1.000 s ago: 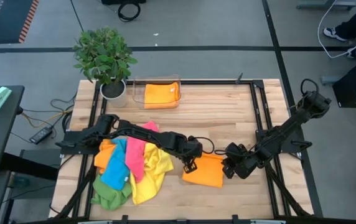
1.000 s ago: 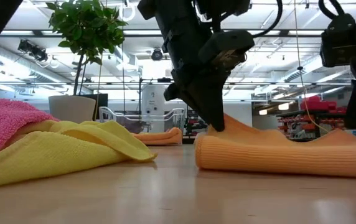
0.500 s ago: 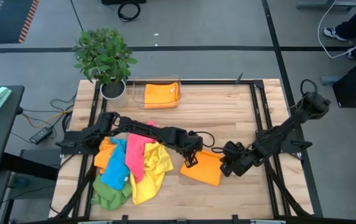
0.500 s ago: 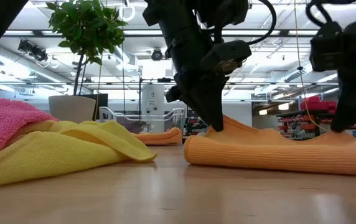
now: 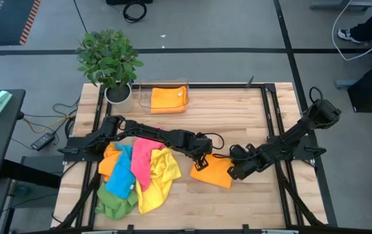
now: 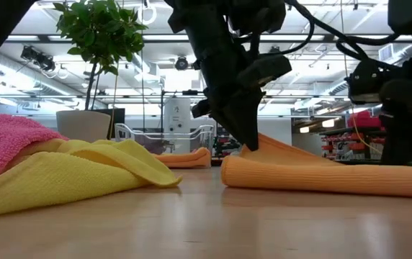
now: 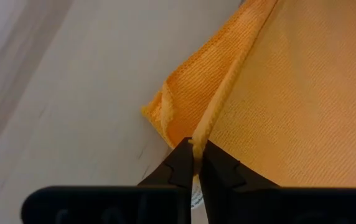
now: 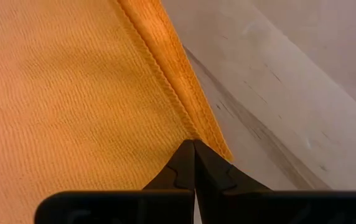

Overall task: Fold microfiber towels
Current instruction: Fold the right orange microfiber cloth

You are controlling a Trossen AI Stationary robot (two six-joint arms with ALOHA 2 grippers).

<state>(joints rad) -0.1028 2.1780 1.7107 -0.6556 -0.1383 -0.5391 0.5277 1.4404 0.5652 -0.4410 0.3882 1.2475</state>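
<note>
Orange towel (image 5: 214,173) lies folded on the table (image 5: 238,123). Left gripper (image 5: 201,162) pinches its edge on one side. Right gripper (image 5: 233,171) pinches the opposite edge, jaws pressed together.

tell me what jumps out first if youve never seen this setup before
Both grippers meet at the front middle of the table: the left gripper and right gripper are each shut on an edge of the orange towel. To the left lies a bright heap of towels, and a potted plant stands at the far left corner.
</note>
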